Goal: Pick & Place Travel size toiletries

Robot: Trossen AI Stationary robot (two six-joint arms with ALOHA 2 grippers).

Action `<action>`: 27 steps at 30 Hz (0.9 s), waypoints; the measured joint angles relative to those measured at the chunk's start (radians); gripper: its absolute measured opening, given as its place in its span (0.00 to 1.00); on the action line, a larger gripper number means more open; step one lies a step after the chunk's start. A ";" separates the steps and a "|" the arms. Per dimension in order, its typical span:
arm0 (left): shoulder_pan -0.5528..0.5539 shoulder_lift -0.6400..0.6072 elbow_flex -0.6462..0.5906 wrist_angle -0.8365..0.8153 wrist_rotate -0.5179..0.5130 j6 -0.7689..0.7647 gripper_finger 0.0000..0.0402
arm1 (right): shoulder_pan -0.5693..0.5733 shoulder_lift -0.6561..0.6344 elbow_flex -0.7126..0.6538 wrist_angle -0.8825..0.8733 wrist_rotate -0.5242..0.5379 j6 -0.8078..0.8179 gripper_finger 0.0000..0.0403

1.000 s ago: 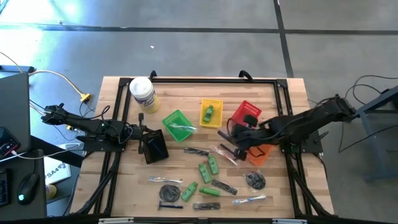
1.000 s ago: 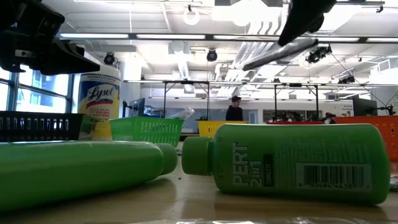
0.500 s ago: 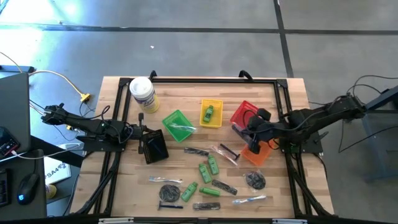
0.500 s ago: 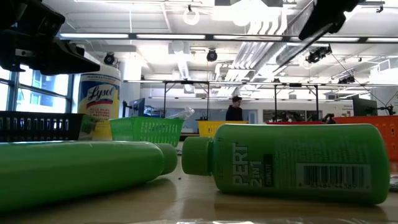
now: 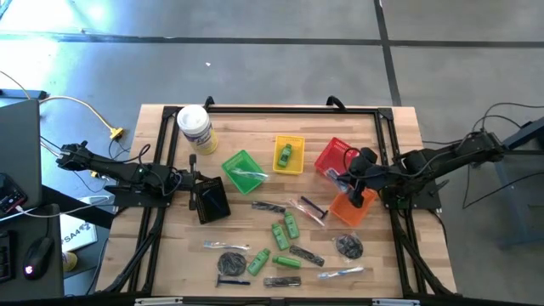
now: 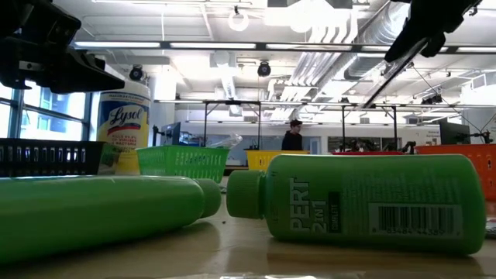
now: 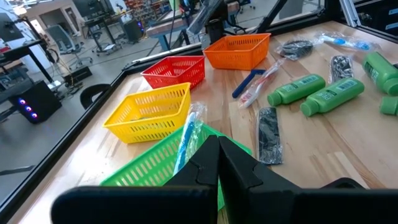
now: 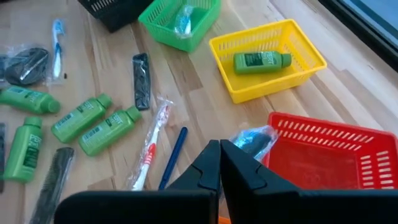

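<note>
Travel size toiletries lie on the wooden table: green bottles [image 5: 285, 231], dark combs [image 5: 268, 206], grey discs [image 5: 349, 246], and a razor [image 5: 231, 281] near the front. One green bottle [image 8: 261, 60] lies in the yellow basket [image 5: 288, 155]. My right gripper [image 5: 344, 180] hovers by the red basket [image 5: 336, 155] and the orange basket [image 5: 353, 208], shut on a slim clear-wrapped piece [image 8: 252, 140]. My left gripper [image 5: 195, 181] waits shut at the left, beside the black basket [image 5: 211, 202]. My right gripper pinches the slim clear-wrapped piece between its two fingers, near one end [image 8: 242, 144]. The rest sticks out past the fingertips. The fingers slant downward from the table's right. The piece is lifted clear and slopes down from the gripper as a thin stick [image 6: 391, 77].
A green basket [image 5: 244, 170] holding a wrapped toothbrush stands left of the yellow one. A white-lidded jar [image 5: 195, 127] stands at the far left. A wrapped toothbrush [image 8: 149, 149] and a blue-handled razor [image 8: 171, 155] lie just left of the orange basket. A black frame rims the table.
My right gripper has drawn back toward the table's right edge, still by the red and orange baskets. It stayed shut on the slim wrapped piece, which now slopes more steeply.
</note>
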 joint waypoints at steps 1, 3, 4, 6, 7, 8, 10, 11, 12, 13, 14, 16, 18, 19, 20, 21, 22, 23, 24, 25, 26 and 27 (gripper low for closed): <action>0.000 0.000 0.000 0.000 0.000 0.000 0.00 | 0.000 0.000 0.000 0.001 0.000 -0.001 0.01; 0.000 0.000 0.000 0.000 0.000 0.000 0.00 | 0.000 0.001 0.000 0.000 0.000 -0.002 0.01; 0.000 0.000 0.000 0.000 0.000 0.000 0.00 | 0.000 0.001 0.000 0.000 0.000 -0.002 0.01; 0.000 0.000 0.000 0.000 0.000 0.000 0.00 | 0.000 0.001 0.000 0.000 0.003 -0.003 0.01; 0.000 0.000 0.000 0.000 0.000 0.000 0.00 | 0.000 0.001 0.000 0.000 0.009 -0.003 0.01; 0.000 0.000 0.000 0.000 0.000 0.000 0.00 | 0.000 0.000 0.000 0.000 0.012 -0.003 0.01; 0.000 0.000 0.000 0.000 0.000 0.000 0.00 | -0.004 -0.002 0.000 0.000 0.012 -0.002 0.01; 0.000 0.000 0.000 0.000 0.000 0.000 0.00 | -0.013 -0.003 0.000 0.000 0.011 -0.002 0.01; 0.000 0.000 0.000 0.000 0.000 0.000 0.00 | -0.025 -0.002 0.000 0.001 0.009 -0.002 0.01; 0.000 0.000 0.000 0.000 0.000 0.000 0.00 | -0.040 0.000 0.000 0.001 0.005 -0.002 0.01; 0.000 0.000 0.000 0.000 0.000 0.000 0.00 | -0.057 0.004 0.000 0.004 0.002 -0.003 0.01; 0.000 0.000 0.000 0.000 0.000 0.000 0.00 | -0.096 0.009 0.000 0.010 -0.013 -0.007 0.01; 0.000 0.000 0.000 0.001 0.000 0.000 0.00 | -0.140 0.012 0.000 0.010 -0.024 -0.011 0.01; 0.000 0.000 0.000 0.001 0.000 0.000 0.00 | -0.165 0.013 0.000 0.010 -0.031 -0.012 0.01; 0.000 0.000 0.000 0.001 0.000 0.000 0.00 | -0.190 0.013 0.000 0.008 -0.039 -0.015 0.01; 0.000 0.000 0.000 0.001 0.000 0.000 0.00 | -0.215 0.014 0.000 0.004 -0.052 -0.027 0.01; 0.000 0.000 0.000 0.001 0.000 0.000 0.00 | -0.240 0.014 0.000 -0.001 -0.069 -0.041 0.01; 0.000 0.000 0.000 0.001 0.000 0.000 0.00 | -0.265 0.015 0.000 -0.005 -0.084 -0.055 0.01; 0.000 0.000 0.000 0.001 0.000 0.000 0.00 | -0.290 0.019 0.000 -0.007 -0.099 -0.069 0.01; 0.000 0.000 0.000 0.001 0.000 0.000 0.00 | -0.315 0.024 0.000 -0.008 -0.113 -0.086 0.01; 0.000 0.000 0.000 0.001 0.000 0.000 0.00 | -0.341 0.028 0.000 -0.009 -0.128 -0.101 0.01; 0.000 0.000 0.000 0.001 0.000 0.000 0.00 | -0.365 0.034 0.000 -0.010 -0.142 -0.115 0.01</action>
